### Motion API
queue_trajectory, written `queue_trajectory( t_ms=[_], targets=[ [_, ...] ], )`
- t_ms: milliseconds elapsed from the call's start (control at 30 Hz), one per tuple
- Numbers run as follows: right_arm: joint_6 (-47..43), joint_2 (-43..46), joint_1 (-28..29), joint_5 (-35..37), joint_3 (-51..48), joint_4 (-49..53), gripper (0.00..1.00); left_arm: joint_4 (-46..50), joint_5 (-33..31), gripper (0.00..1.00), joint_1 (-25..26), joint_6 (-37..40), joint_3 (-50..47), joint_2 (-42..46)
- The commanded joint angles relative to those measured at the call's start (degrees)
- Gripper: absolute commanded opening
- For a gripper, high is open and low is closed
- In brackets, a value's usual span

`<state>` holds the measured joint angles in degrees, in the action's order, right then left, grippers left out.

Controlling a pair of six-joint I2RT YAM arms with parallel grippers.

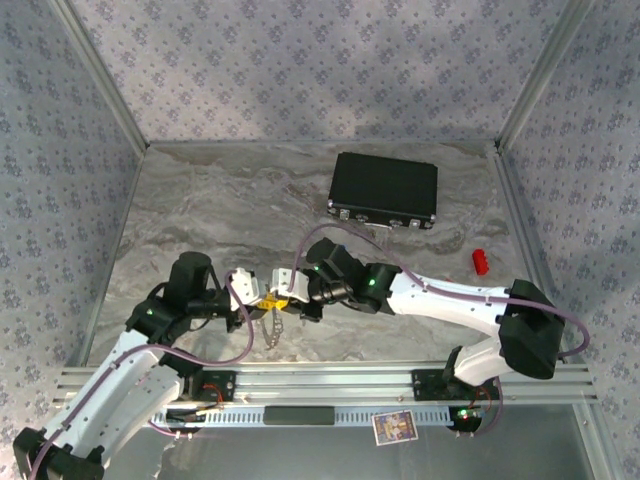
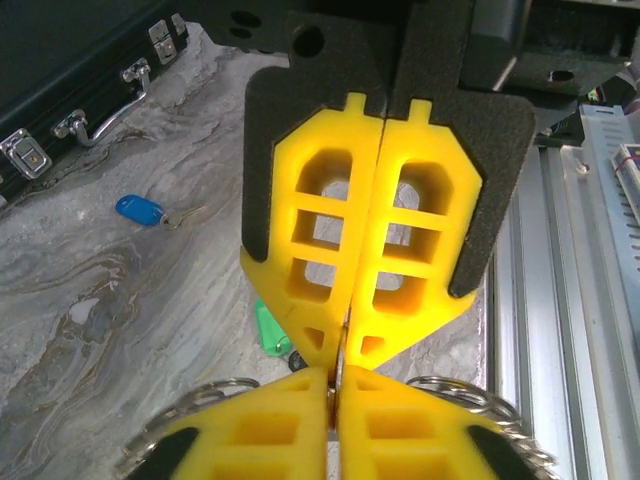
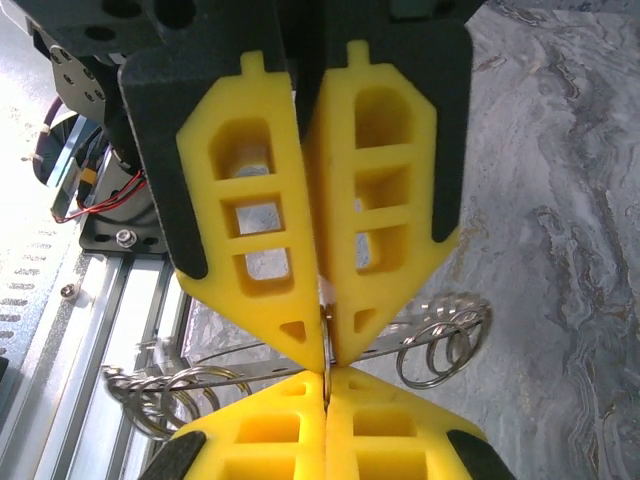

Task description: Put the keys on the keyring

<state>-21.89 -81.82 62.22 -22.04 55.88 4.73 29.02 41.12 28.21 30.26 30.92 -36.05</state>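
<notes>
Left fingers (image 2: 305,395) closed, right fingers (image 3: 370,395) closed, tips meeting

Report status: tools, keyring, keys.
Left tool, right tool shut on keyring, tip to tip. Blue key loose on table; green key beneath tools. Black case far back, no obstruction.

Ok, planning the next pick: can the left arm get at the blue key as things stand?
Probably not yet: the left gripper is shut on the keyring, facing the right gripper. The blue key lies uncovered on the table, so once freed, likely yes.
</notes>
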Motion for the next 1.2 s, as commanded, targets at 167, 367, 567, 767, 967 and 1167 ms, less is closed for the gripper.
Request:
queue_trajectory(
  t_ms=[167, 367, 567, 767, 967, 1167],
  targets=[
    [4.27, 1.25, -0.46, -0.52, -1.28, -8.14, 0.31, -2.83, 1.00, 0.00, 0.43, -0.16, 1.17, 1.39],
    [8.85, 10.46, -4.45, -0.14, -9.31, -12.47, 0.44, -10.61, -8.63, 0.00, 7.99, -5.78, 2.45, 0.84],
    [16.09, 23.02, -7.13, 12.62, -16.42, -11.71, 0.44, -13.20, -17.60, 0.00, 16.17, -3.36, 3.18, -4.10],
    [13.29, 34.13, -7.46, 14.11, -23.45, -11.75, 0.44, -15.83, -17.14, 0.00, 16.48, -3.02, 3.79, -7.49],
    [3.74, 31.30, -6.85, 9.23, -24.15, -10.55, 0.38, -16.66, -15.94, 0.00, 16.52, -2.56, 3.37, -7.71],
    [1.80, 23.87, -5.37, 4.24, -20.01, -11.39, 0.33, -17.30, -15.07, 0.00, 16.61, -2.31, 2.81, -7.06]
  ],
)
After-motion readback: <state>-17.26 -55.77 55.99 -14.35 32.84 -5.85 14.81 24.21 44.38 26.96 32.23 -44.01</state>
